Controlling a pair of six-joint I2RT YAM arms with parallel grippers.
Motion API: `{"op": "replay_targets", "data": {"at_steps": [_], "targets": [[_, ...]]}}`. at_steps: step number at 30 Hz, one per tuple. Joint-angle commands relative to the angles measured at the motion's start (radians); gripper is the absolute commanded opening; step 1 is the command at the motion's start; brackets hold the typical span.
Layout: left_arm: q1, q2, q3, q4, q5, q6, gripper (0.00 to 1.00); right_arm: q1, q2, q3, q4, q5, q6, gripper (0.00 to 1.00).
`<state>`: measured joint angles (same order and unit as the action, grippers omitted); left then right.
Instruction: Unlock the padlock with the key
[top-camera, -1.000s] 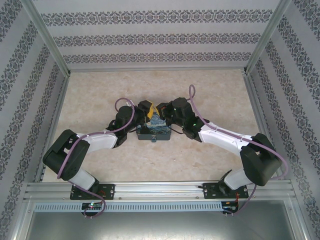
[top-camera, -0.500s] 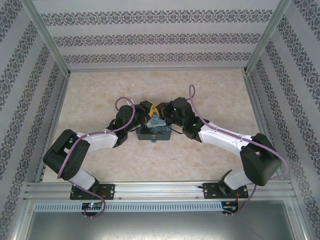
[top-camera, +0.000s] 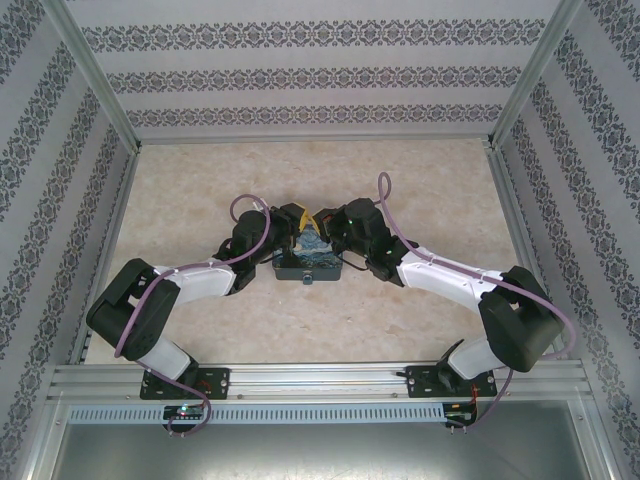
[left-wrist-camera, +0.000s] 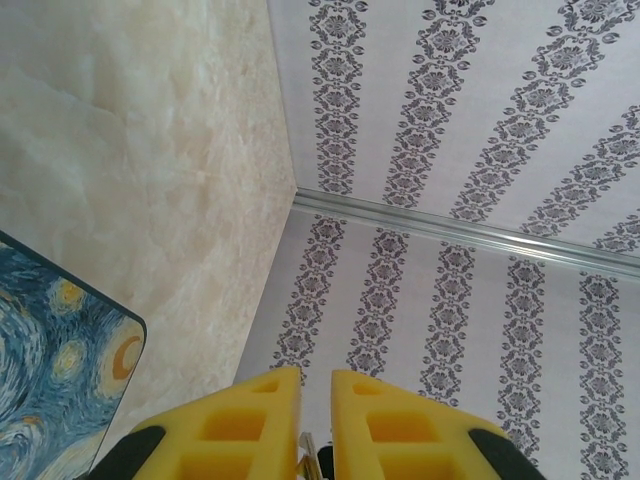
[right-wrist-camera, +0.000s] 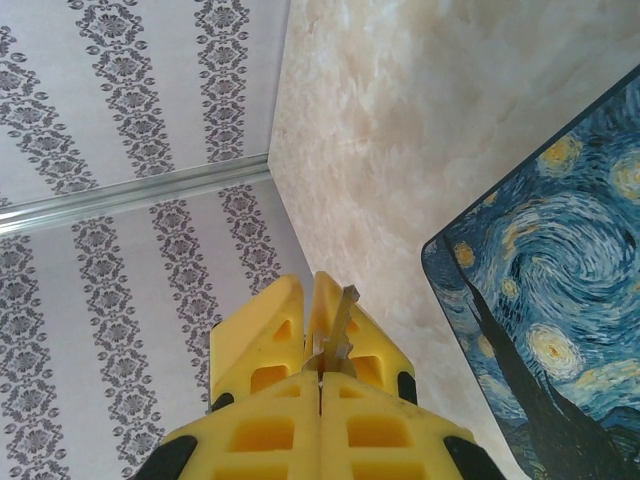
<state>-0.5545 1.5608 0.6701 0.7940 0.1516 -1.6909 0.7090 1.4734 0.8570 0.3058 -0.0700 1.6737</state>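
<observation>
Both grippers meet above the back edge of the blue swirly tin box (top-camera: 310, 262). My right gripper (right-wrist-camera: 320, 378) is shut on the silvery key (right-wrist-camera: 343, 315), whose blade sticks out past its fingertips. The blade reaches in front of the left gripper's yellow fingers (right-wrist-camera: 258, 335), which face it. My left gripper (left-wrist-camera: 316, 372) keeps a narrow gap between its fingers. A thin silvery strip (left-wrist-camera: 306, 450) lies deep in that gap, against the left finger. The padlock is hidden. In the top view the left gripper (top-camera: 299, 220) and right gripper (top-camera: 322, 218) almost touch.
The tin box (left-wrist-camera: 50, 380) (right-wrist-camera: 550, 330) lies mid-table on the beige marbled tabletop (top-camera: 420, 190). Patterned walls (top-camera: 310, 75) close in the back and both sides. An aluminium rail (top-camera: 320, 378) runs along the near edge by the arm bases.
The left gripper's fingers have narrowed from a wider gap. The right gripper has stayed in about the same place with the key. The tin box has not moved.
</observation>
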Motion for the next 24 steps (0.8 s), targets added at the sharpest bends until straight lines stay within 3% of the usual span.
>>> {"op": "replay_targets", "data": {"at_steps": [1, 16, 17, 20, 22, 24], "targets": [[-0.021, 0.016, 0.023, 0.033, -0.018, 0.010, 0.15, -0.008, -0.008, -0.016, 0.026, -0.006, 0.006, 0.00], [-0.036, 0.015, 0.044, 0.001, -0.029, 0.029, 0.00, -0.026, -0.039, -0.046, 0.026, -0.005, 0.006, 0.00], [-0.037, 0.014, 0.046, -0.004, -0.029, 0.036, 0.00, -0.027, -0.048, -0.053, 0.022, -0.002, 0.006, 0.03], [-0.036, 0.007, 0.055, -0.030, -0.030, 0.062, 0.00, -0.040, -0.089, -0.083, 0.003, 0.017, -0.009, 0.36], [-0.036, -0.001, 0.061, -0.062, -0.032, 0.088, 0.00, -0.056, -0.128, -0.099, -0.031, 0.022, -0.047, 0.44], [-0.036, -0.013, 0.074, -0.112, -0.032, 0.128, 0.00, -0.080, -0.177, -0.112, -0.087, 0.021, -0.113, 0.46]]}}
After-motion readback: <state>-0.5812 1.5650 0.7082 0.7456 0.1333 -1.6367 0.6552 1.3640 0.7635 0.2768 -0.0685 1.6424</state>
